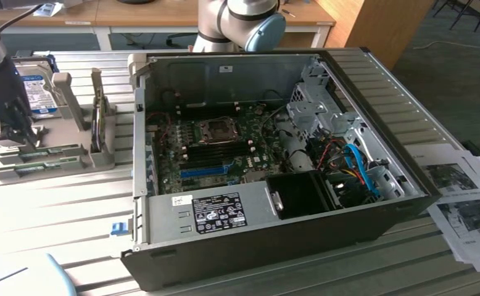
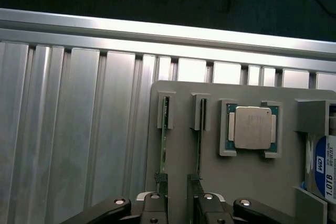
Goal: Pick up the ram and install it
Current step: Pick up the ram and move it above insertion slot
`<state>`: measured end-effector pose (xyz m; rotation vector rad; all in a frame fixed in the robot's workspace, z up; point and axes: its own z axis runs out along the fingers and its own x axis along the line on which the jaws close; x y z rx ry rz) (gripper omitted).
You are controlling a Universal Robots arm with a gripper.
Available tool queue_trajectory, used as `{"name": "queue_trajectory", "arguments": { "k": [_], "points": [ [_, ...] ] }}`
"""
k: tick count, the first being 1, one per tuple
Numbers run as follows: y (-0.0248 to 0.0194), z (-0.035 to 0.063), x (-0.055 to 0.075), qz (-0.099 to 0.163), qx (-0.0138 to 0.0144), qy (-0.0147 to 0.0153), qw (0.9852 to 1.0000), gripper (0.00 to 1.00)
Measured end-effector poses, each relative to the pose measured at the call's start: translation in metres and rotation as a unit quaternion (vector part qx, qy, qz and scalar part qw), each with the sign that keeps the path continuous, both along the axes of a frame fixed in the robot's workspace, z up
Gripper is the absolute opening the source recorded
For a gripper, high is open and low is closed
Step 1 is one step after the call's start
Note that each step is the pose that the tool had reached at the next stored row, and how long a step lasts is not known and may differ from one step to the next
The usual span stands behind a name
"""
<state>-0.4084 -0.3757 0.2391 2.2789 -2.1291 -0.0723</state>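
Note:
Two ram sticks stand on edge in a grey holder (image 2: 210, 182). In the wrist view they are thin green lines, one ram stick (image 2: 164, 148) beside the other (image 2: 199, 148). My gripper (image 2: 177, 184) hangs open just above them, its fingertips (image 2: 159, 181) about as far apart as the two sticks. Each tip overlaps the end of one stick, and nothing is held between them. In the exterior view my gripper (image 1: 16, 131) is over the holder (image 1: 59, 161) at that view's left, where the green ram (image 1: 36, 155) lies. The black memory slots (image 1: 221, 148) sit on the motherboard inside the open computer case (image 1: 264, 209).
A processor chip (image 2: 253, 127) rests in the holder beside the sticks. A blue-labelled hard drive (image 1: 39, 94) stands in the rack behind it. A bright blue slot (image 1: 203, 171) lies below the memory slots. Cables and a black fan shroud (image 1: 302, 194) crowd the case's near right. Papers (image 1: 466, 203) lie at the exterior view's right.

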Motion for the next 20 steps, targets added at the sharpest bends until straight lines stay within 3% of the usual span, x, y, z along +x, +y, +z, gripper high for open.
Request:
{"name": "queue_trajectory", "arguments": {
  "k": [11,20],
  "points": [
    [-0.0003,-0.0032,0.0,0.0,0.0,-0.0001,1.0,0.28],
    [-0.0093,-0.0032,0.0,0.0,0.0,0.0,1.0,0.28]
  ]
}}
